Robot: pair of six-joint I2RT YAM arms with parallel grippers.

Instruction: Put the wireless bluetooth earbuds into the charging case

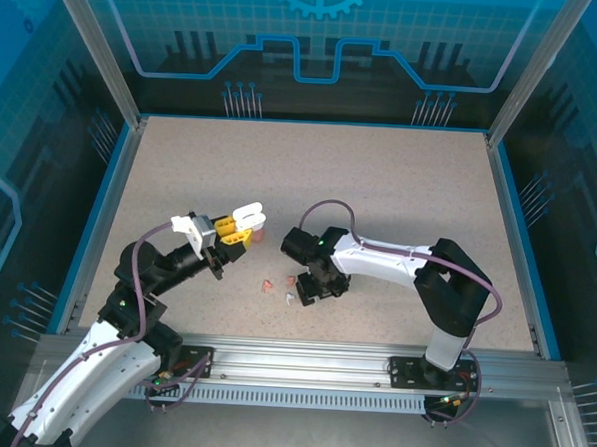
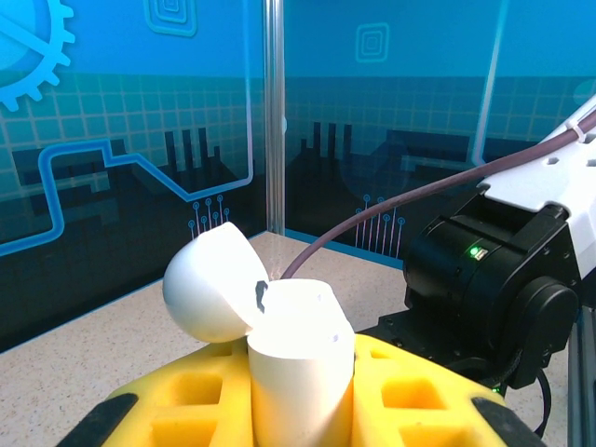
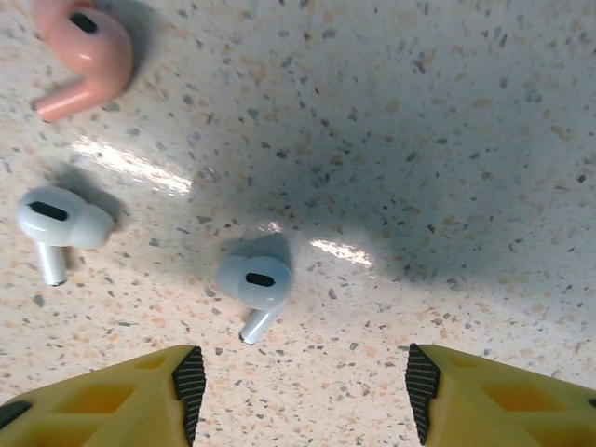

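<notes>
My left gripper [image 2: 298, 410] is shut on a white charging case [image 2: 300, 358], held upright above the table with its rounded lid [image 2: 207, 284] hinged open to the left. From above, this case [image 1: 247, 219] sits at the left gripper's [image 1: 234, 232] yellow tips. My right gripper [image 3: 305, 389] is open and points down at the table. A white earbud [image 3: 253, 282] lies just ahead of its left finger, untouched. Left of it lies another white earbud [image 3: 59, 223], and a salmon-red earbud [image 3: 84, 51] rests farther off. In the top view the right gripper [image 1: 307, 292] hovers beside the small earbuds [image 1: 266, 284].
The speckled table [image 1: 400, 199] has a blue rim and glass walls around it. The right arm's black wrist [image 2: 494, 279] stands close to the raised case. A small salmon object [image 1: 259, 236] lies by the case's far side.
</notes>
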